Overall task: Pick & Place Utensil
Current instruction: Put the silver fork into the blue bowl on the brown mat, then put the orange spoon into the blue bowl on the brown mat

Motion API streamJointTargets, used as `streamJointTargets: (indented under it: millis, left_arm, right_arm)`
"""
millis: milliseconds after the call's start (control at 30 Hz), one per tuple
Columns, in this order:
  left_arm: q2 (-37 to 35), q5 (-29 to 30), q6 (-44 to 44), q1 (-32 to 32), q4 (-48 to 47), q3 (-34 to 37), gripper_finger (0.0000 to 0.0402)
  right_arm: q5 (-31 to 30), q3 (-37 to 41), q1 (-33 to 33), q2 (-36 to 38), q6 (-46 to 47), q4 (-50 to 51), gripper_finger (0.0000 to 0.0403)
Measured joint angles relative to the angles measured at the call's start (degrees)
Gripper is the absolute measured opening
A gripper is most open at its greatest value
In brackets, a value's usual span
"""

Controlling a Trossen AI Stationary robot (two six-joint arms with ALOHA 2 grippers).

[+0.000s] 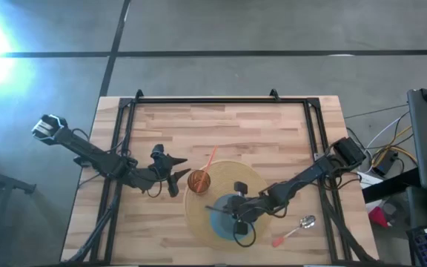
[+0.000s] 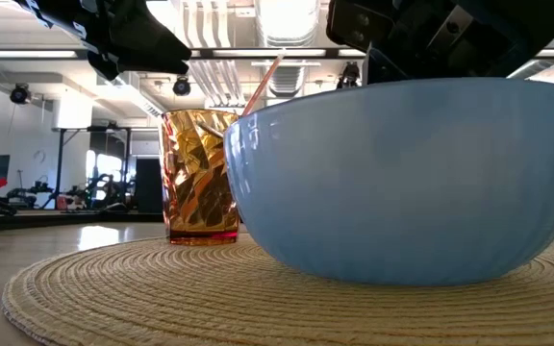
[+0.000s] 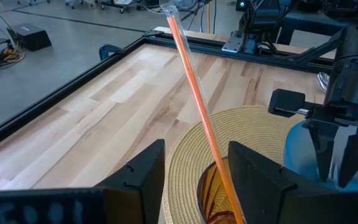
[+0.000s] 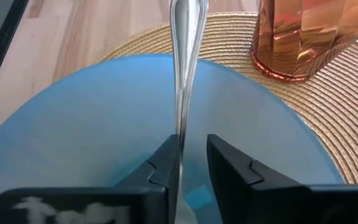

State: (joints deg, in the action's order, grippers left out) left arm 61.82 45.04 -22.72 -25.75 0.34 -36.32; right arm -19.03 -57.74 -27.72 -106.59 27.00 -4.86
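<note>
A blue bowl (image 1: 224,222) (image 2: 402,183) and an amber glass (image 1: 199,180) (image 2: 200,178) holding an orange straw (image 3: 194,93) stand on a round woven placemat (image 1: 221,174). My right gripper (image 4: 192,165) hangs open over the bowl. A silver utensil's handle (image 4: 185,62) runs from between its fingers out over the bowl's rim. My left gripper (image 3: 194,177) stands open just beside the glass, both fingertips short of the straw. It does not touch the straw. My right gripper has the silver utensil's handle (image 4: 180,124) lying against the inner side of one finger (image 4: 166,163); the other finger stands apart from it across a clear gap. The fingers slant down into the bowl and lie along the handle. The utensil's lower end is hidden behind the fingers.
A spoon with a pink handle (image 1: 295,228) lies on the wooden table to the right of the placemat. A black metal frame (image 1: 221,99) runs around the table's edges. Bare wood (image 1: 221,126) lies between the placemat and the far edge.
</note>
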Motion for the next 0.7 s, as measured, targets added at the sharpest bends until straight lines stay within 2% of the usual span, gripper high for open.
streamJointTargets:
  millis: [133,267,700]
  left_arm:
    - [0.0,-0.15,-0.01,-0.01,0.0,0.0,0.017]
    - [0.0,-0.22,0.0,-0.01,0.0,0.0,0.017]
    - [-0.02,-0.77,1.34,-0.01,-0.03,-0.76,0.017]
  right_arm:
    - [0.04,0.0,-0.01,0.1,-0.15,0.4,0.0097]
    - [3.8,0.0,-0.03,1.21,-0.94,2.34,0.0107]
    - [7.81,0.0,-0.54,11.26,-1.7,14.51,0.0117]
